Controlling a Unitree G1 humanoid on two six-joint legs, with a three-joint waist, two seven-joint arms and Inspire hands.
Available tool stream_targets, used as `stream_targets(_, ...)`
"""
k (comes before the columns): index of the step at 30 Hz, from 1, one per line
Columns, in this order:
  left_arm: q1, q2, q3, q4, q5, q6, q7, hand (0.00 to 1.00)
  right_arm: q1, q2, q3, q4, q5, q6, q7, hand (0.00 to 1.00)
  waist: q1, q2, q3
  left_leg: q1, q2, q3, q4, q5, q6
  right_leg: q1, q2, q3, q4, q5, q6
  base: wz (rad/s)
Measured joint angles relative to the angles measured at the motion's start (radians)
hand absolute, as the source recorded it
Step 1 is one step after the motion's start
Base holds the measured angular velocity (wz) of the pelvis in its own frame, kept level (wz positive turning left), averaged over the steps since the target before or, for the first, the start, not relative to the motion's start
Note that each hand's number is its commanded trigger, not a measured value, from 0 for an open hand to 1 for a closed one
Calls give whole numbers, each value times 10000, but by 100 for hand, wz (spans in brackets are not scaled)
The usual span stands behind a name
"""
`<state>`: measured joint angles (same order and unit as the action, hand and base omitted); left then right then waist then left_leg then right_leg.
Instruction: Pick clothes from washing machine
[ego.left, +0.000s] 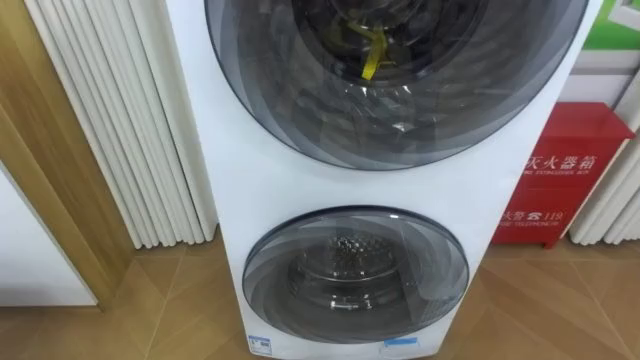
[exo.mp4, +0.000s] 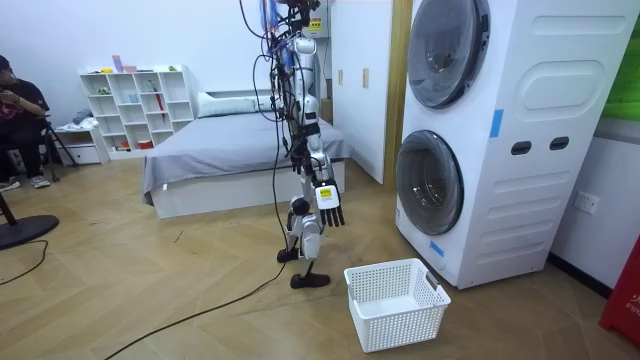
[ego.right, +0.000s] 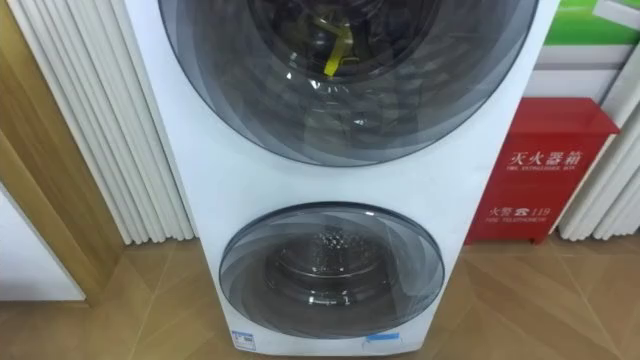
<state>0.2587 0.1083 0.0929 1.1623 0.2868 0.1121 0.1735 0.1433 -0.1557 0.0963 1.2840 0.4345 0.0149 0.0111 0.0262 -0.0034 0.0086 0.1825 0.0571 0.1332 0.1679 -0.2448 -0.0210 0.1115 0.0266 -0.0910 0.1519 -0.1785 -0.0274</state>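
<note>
A white stacked washing machine (exo.mp4: 505, 215) has two round glass doors, both closed. Behind the upper door (ego.left: 400, 100) a yellow strip of cloth (ego.left: 372, 55) hangs in the dark drum. Behind the lower door (ego.left: 355, 265) I see bare metal drum. In the room view I stand upright about a step from the machine, facing it. My right hand (exo.mp4: 331, 208) hangs at my side, fingers straight and empty. A white laundry basket (exo.mp4: 395, 300) sits empty on the floor between me and the machine.
A red fire cabinet (ego.left: 565, 170) stands right of the machine; white pleated panels (ego.left: 130, 120) and a wooden frame (ego.left: 40, 180) stand left. Behind me are a bed (exo.mp4: 230, 150) and white shelves (exo.mp4: 135, 100). A person (exo.mp4: 15, 110) sits at the room view's left.
</note>
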Motion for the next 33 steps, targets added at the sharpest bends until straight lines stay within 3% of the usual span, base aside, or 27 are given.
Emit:
stream_targets(21, -56, -74, -224, -9, -8, 132, -526, 0, -3, -31, -31, -2, 4, 7, 235, 0, -30, 14, -5, 48, -7, 6, -2, 0, 0, 55, -1, 69, -4, -2, 4, 0)
stream_targets(28, -115, -51, -163, -230, -4, 95, -505, 0, -91, -27, -505, -496, -318, 85, -549, 0, -45, 48, 23, 140, -9, -2, -3, 1, 0, 159, -12, 75, 72, -13, 7, 0)
stream_targets(33, -241, 220, -156, -293, -8, 79, -489, 0, -355, -94, -1267, -1996, -555, 102, -1415, 0, -180, -123, 31, 197, -34, -51, -13, 1, 1, 84, -58, 66, 201, -61, 29, 1)
